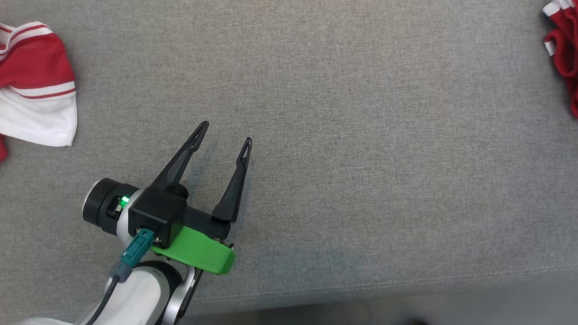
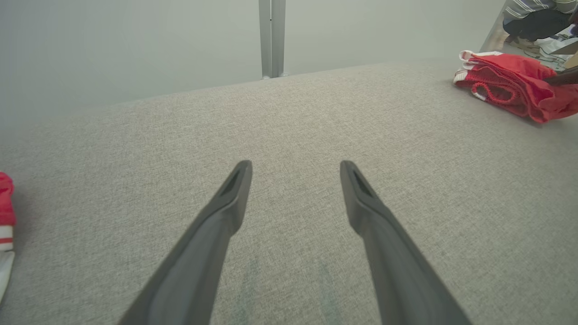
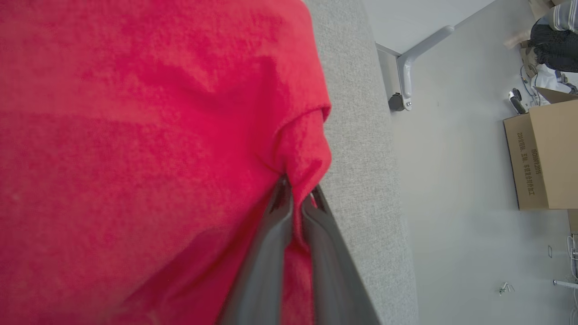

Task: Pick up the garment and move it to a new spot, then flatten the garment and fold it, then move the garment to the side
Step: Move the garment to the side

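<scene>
Garments: two; end effectors: two

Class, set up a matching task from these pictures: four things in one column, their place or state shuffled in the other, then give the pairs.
1 left gripper
2 right gripper
3 striped garment
4 cardboard box

A on the floor
B shut on the red garment
C open above bare grey surface
D lying at the head view's left edge

Pairs: 1-C, 2-B, 3-D, 4-A.
</scene>
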Motion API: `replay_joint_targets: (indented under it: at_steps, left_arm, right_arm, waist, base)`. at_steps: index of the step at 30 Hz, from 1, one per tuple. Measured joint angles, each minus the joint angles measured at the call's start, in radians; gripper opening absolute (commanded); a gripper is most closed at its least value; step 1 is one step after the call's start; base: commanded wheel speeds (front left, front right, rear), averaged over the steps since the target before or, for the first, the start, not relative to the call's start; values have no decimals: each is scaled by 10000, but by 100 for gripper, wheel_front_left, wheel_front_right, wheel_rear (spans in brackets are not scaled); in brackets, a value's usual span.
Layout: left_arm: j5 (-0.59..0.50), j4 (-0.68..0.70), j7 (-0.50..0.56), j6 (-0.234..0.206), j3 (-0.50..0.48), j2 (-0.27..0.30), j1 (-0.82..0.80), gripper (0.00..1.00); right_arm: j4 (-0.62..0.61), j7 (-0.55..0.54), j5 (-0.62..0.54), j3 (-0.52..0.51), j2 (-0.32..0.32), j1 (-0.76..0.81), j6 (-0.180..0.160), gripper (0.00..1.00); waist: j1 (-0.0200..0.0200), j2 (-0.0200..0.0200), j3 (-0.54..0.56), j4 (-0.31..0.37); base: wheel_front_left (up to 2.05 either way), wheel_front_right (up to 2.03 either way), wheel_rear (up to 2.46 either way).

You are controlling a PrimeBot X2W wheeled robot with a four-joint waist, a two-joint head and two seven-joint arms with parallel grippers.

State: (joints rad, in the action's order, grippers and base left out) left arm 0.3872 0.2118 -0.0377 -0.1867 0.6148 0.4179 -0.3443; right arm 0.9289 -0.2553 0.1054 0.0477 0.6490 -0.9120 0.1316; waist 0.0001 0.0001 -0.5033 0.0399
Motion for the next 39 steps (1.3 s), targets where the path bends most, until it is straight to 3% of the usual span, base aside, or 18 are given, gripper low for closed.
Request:
replay_joint_targets:
  at_steps: [5, 7, 16, 26, 35, 39]
  left_arm:
    - [-67, 117, 29, -73, 17, 56, -87, 100]
    - [-69, 107, 59, -75, 31, 59, -99, 100]
    - [44, -242, -48, -161, 21, 19, -82, 100]
    - [825, -947, -627, -188, -44, -412, 646, 100]
    - [1787, -1695, -1131, -426, -466, -840, 1525, 100]
    - [1877, -1908, -1615, -654, -855, -913, 1705, 100]
  right_arm:
    - [284, 401, -453, -318, 234, -166, 0, 0]
    - [380, 602, -577, -393, 151, -171, 0, 100]
    - [332, 1973, -1026, -711, -560, -86, 0, 100]
    - [-13, 2857, -1081, -297, -1678, 1518, 0, 100]
    - [-1329, 3388, -675, 286, -2364, 2940, -2, 100]
    - [-2255, 3331, 69, 640, -2836, 3569, 2, 100]
  waist:
    - [0, 0, -403, 57]
    - [1, 0, -489, 74]
    - [0, 0, -40, 74]
    - [-1, 0, 1369, 0]
    - [-1, 0, 3013, -96]
    - [-1, 0, 3707, -145]
  base:
    - [0, 0, 0]
    - [0, 0, 0]
    - [0, 0, 0]
    - [0, 0, 0]
    - [0, 0, 0]
    - [0, 0, 0]
